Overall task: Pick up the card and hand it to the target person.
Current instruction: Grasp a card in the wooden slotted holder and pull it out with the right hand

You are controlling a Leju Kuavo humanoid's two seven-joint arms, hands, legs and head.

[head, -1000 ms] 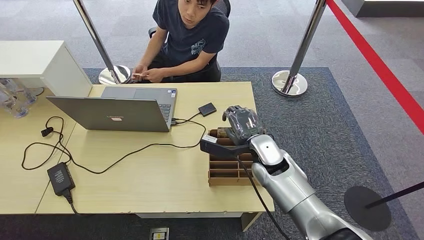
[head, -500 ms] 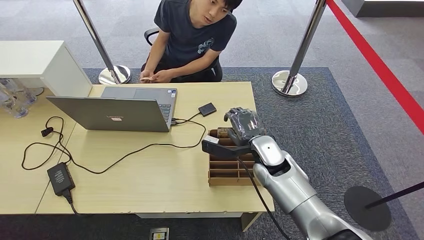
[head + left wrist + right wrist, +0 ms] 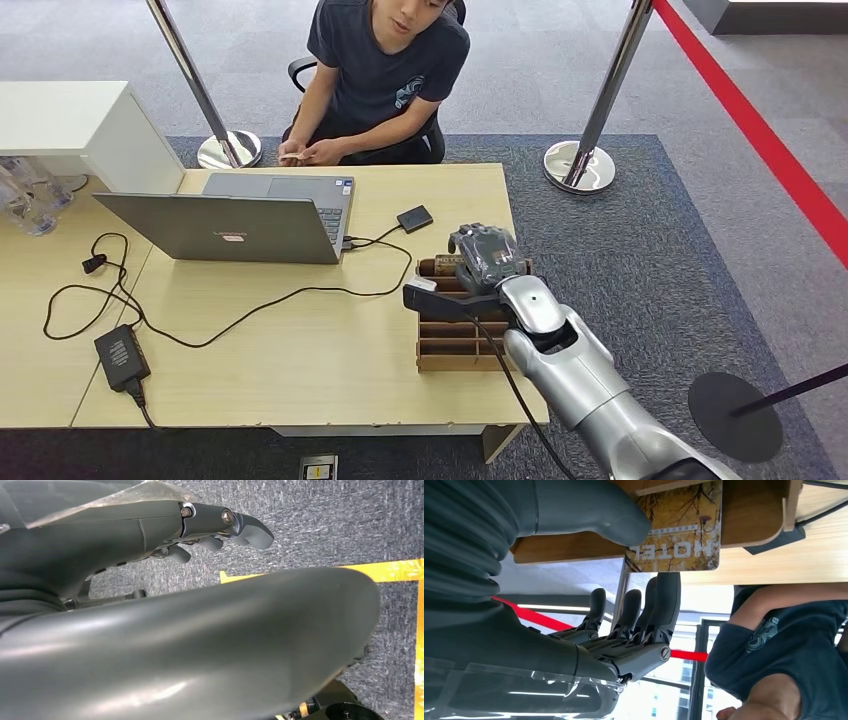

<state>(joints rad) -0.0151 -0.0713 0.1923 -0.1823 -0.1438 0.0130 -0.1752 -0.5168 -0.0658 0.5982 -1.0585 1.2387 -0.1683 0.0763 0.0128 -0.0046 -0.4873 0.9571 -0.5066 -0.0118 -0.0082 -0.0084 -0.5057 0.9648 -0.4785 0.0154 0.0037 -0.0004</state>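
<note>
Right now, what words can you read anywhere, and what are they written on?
"HOTEL": on the yellow card standing in the wooden tray, seen upside down in the right wrist view.
A smaller line of print above it on the card: too small to read.
Logo on the laptop lid: too blurred to read.
Print on the person's shirt: too small to read.
Label on the power adapter: too small to read.

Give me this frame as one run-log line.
stage: grasp | right hand: thumb and fingers at hotel card in wooden organizer | person: seated, waiting
</note>
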